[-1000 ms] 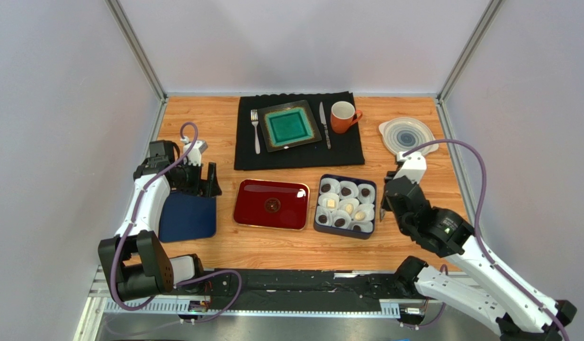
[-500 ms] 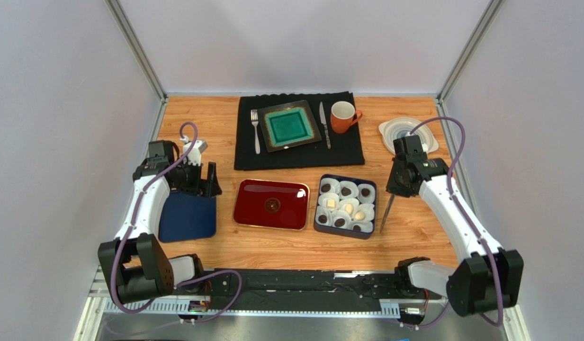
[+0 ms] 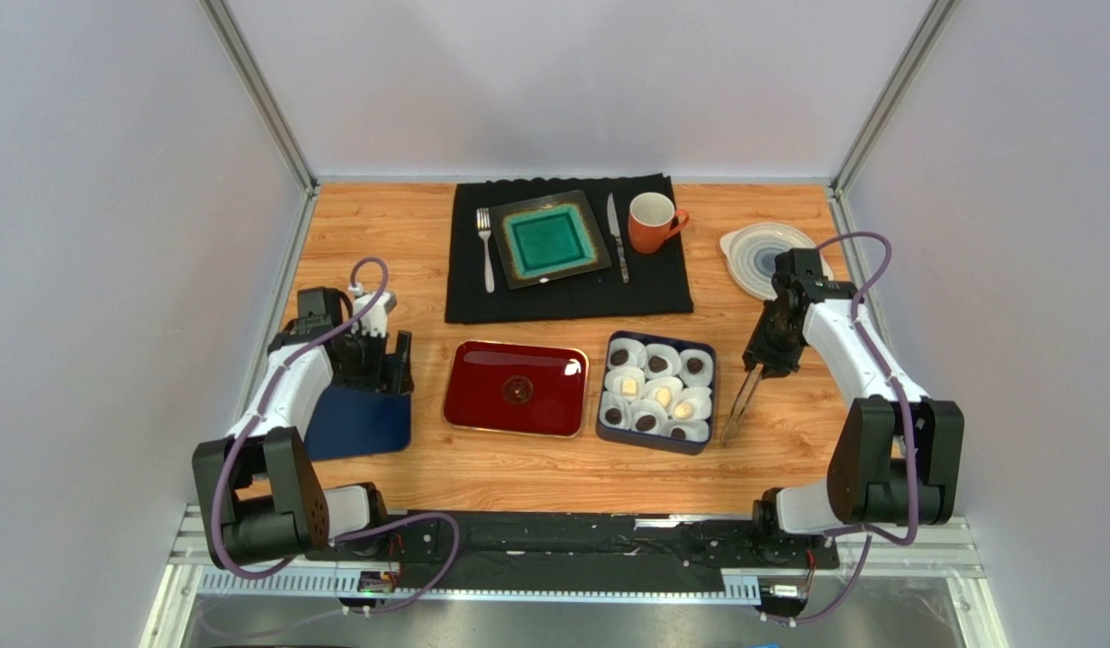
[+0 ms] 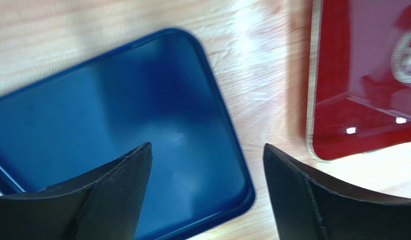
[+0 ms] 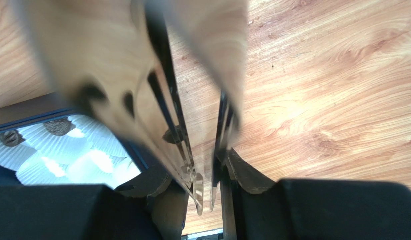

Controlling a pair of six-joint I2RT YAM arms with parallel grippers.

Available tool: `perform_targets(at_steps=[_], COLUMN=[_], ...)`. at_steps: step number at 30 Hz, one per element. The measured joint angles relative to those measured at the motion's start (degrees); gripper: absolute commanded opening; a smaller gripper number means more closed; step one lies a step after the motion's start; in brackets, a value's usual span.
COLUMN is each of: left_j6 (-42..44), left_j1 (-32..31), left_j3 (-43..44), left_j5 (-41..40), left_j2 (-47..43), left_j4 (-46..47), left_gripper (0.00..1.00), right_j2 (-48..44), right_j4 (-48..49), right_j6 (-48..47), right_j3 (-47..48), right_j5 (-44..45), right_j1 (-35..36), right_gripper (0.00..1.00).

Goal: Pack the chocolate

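The chocolate (image 3: 658, 363) sits in white paper cups inside a dark navy box (image 3: 605, 429): dark rounds and cream ovals (image 3: 629, 388). The cups also show at the left of the right wrist view, with a dark chocolate (image 5: 59, 126) among them. A round (image 3: 518, 390) emblem marks the centre of the red tray (image 3: 465, 359). My right gripper (image 3: 770, 355) (image 5: 205, 175) is shut on metal tongs (image 3: 736, 405) (image 5: 167, 107), which hang just right of the box. My left gripper (image 3: 384, 365) (image 4: 207, 150) stands open over the corner of a blue lid (image 3: 357, 419) (image 4: 117, 115).
At the back, a black mat (image 3: 682, 290) carries a green square plate (image 3: 548, 239), a fork (image 3: 487, 250) and a knife (image 3: 616, 236). An orange mug (image 3: 649, 220) stands on it. A round white dish (image 3: 756, 253) lies back right. The red tray's edge (image 4: 312, 100) is right of the lid.
The right arm has come down, holding the tongs beside the box's right edge. The left gripper has shifted slightly nearer, over the blue lid.
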Motion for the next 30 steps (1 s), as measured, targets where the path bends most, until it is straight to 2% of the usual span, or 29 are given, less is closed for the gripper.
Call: perform_targets(at_steps=[1,5,11,12,15,17,19,23,25,26,27,29,30], left_j6=[-0.4,-1.5,-2.7,-2.8,-3.2,-3.3,-3.4,-3.6,-3.6,-3.7,-3.8,-4.5,-4.6], left_j1=[-0.6,-4.3,-7.3,-7.6,-8.4,-8.9,-9.4,-10.2,-10.6,-10.6,-10.6,-10.8,-10.7], left_j3=[-1.2,-4.5,-6.1,-6.1,-6.1,-6.0,-5.8,-5.2,-4.9,-4.8,-4.6,-4.2,-3.8], left_j5=[-1.4,-6.7,-9.9,-10.4,-11.2,-11.3,-11.4,-11.7,-11.9,-11.9,-11.7,-11.5,-11.3], left_j2=[0.0,0.1,2.9,3.3,3.9,4.2,4.5,5.2,5.7,5.9,6.2,6.8,7.2], left_j4=[1.0,5.1,8.4,8.9,10.0,10.3,10.3,10.3,10.4,10.4,10.4,10.3,10.2], left_gripper=[0.81,0.75,0.63,0.57,0.5,0.49,0.48,0.42,0.31,0.14,0.08,0.0,0.0], right_j2=[0.5,3.1,6.6,7.0,8.1,8.8,9.2,9.4,9.7,9.8,9.8,9.8,9.8], right_j4=[0.3,1.9,4.3,4.6,5.6,6.5,7.4,8.0,8.4,8.5,8.6,8.7,8.8], right_j6=[0.0,0.4,0.7,0.7,0.8,0.8,0.9,0.8,0.8,0.8,0.8,0.9,0.9], right_j3=[-0.2,-1.2,-3.6,-3.9,-4.3,-4.4,-4.7,-5.0,-5.0,-5.0,-5.0,-5.0,-5.0], right_j5=[-0.2,-2.0,-2.9,-3.1,-3.3,-3.5,-3.8,-4.2,-4.4,-4.5,-4.6,-4.9,-5.0], right_j1=[-0.2,-0.9,-1.9,-2.1,-2.8,-3.1,-3.4,-3.9,-4.0,-4.1,-4.1,-4.1,-4.1], right_gripper=[0.31,0.3,0.29,0.33,0.37,0.39,0.51,0.56,0.59,0.62,0.64,0.73,0.74])
